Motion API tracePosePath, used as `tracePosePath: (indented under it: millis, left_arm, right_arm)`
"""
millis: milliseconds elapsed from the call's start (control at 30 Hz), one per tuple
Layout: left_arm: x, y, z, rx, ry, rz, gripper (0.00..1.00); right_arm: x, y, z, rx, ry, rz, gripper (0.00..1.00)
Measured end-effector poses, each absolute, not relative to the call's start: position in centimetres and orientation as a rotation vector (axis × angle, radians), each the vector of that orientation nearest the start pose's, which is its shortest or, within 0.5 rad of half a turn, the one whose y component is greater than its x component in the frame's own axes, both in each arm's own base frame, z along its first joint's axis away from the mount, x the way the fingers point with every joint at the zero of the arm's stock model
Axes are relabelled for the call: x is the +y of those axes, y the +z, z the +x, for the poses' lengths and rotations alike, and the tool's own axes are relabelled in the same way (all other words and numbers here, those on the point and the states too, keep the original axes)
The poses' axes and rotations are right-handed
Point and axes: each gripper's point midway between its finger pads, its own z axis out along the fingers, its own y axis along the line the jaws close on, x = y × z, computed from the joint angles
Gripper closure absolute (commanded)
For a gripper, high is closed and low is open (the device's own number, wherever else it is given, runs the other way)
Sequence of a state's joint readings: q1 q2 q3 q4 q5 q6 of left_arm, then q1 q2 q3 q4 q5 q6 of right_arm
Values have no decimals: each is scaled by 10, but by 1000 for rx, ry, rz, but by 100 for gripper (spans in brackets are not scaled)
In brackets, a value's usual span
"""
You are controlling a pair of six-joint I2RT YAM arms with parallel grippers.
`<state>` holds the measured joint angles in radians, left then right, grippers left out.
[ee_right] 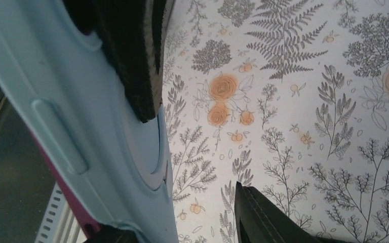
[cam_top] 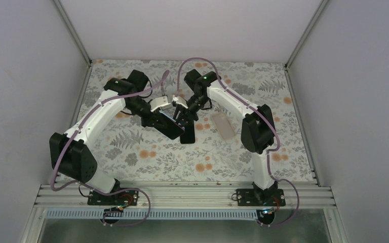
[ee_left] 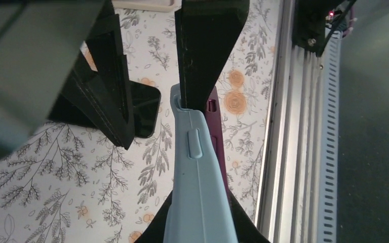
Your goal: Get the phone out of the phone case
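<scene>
The left gripper (ee_left: 158, 126) clenches the blue phone case (ee_left: 197, 192); the right gripper (ee_right: 191, 151) is parted, one finger (ee_right: 131, 61) against it. A black slab (ee_left: 144, 109) and a pale rectangle (cam_top: 223, 125) lie below.

Light: even, diffuse, moderately bright, falling from above. Walls (cam_top: 182, 25): uniformly pale grey-white. Shadows: soft and faint, lying close under the arms on the floral table (cam_top: 147, 162); the strip below the aluminium rail (cam_top: 182, 195) darker. Top view: fairly sharp, small parts slightly soft; enclosure edges splay outward toward the corners. Left wrist view: pale blue phone case (ee_left: 197, 192) reasonably crisp, left gripper (ee_left: 158, 124) a near-black silhouette with little surface detail, a large blurred grey mass at upper left, right-hand side dim. Right wrist view: table print sharp, phone case very close and soft-edged with a mild sheen, right gripper (ee_right: 192, 151) dark, its texture barely legible
</scene>
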<state>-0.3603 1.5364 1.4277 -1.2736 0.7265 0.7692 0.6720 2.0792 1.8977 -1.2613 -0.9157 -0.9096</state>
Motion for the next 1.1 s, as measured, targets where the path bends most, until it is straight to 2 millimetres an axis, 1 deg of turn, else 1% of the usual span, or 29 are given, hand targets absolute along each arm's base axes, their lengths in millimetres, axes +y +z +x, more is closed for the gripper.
tracePosePath:
  millis: [133, 267, 400, 433, 500, 567, 600, 667, 733, 767, 800, 833, 900, 967, 1033, 1100]
  left_arm:
    - [-215, 199, 247, 2198, -887, 1483, 98]
    - [-215, 197, 257, 2199, -865, 1453, 98]
    - [-213, 196, 259, 2221, -858, 1432, 97]
    - [-213, 196, 259, 2221, -853, 1433, 95]
    - [-212, 197, 259, 2220, -841, 1434, 84]
    - [-210, 198, 260, 2216, -824, 1433, 70]
    - [-208, 199, 262, 2213, -810, 1431, 65]
    - [-206, 207, 272, 2199, -761, 1418, 51]
    - [-205, 223, 283, 2159, -713, 1411, 43]
    - [-206, 232, 287, 2133, -694, 1408, 36]
    - [-208, 244, 293, 2098, -672, 1400, 31]
    - [-210, 257, 299, 2054, -650, 1395, 29]
    - [-213, 285, 309, 1957, -601, 1377, 26]
    - [-215, 317, 318, 1845, -536, 1350, 26]
    - [-212, 346, 323, 1753, -472, 1318, 26]
    - [-209, 367, 322, 1694, -430, 1293, 26]
  right_arm:
    - [366, 173, 248, 1816, 1254, -1929, 80]
    - [366, 172, 253, 1795, 1242, -1925, 96]
    - [366, 171, 254, 1774, 1233, -1930, 97]
    - [367, 171, 254, 1770, 1231, -1931, 97]
    - [367, 171, 255, 1762, 1229, -1932, 97]
    - [368, 173, 256, 1750, 1227, -1930, 97]
    - [369, 174, 256, 1748, 1232, -1926, 97]
    - [370, 178, 254, 1753, 1277, -1899, 97]
    - [372, 187, 253, 1735, 1347, -1856, 97]
    - [373, 191, 253, 1727, 1382, -1834, 97]
    - [374, 199, 252, 1714, 1432, -1804, 97]
    - [375, 204, 252, 1705, 1464, -1784, 97]
    - [376, 214, 249, 1688, 1536, -1745, 97]
    - [376, 222, 246, 1683, 1599, -1716, 97]
    - [377, 228, 246, 1676, 1652, -1687, 97]
    - [378, 231, 251, 1675, 1709, -1645, 97]
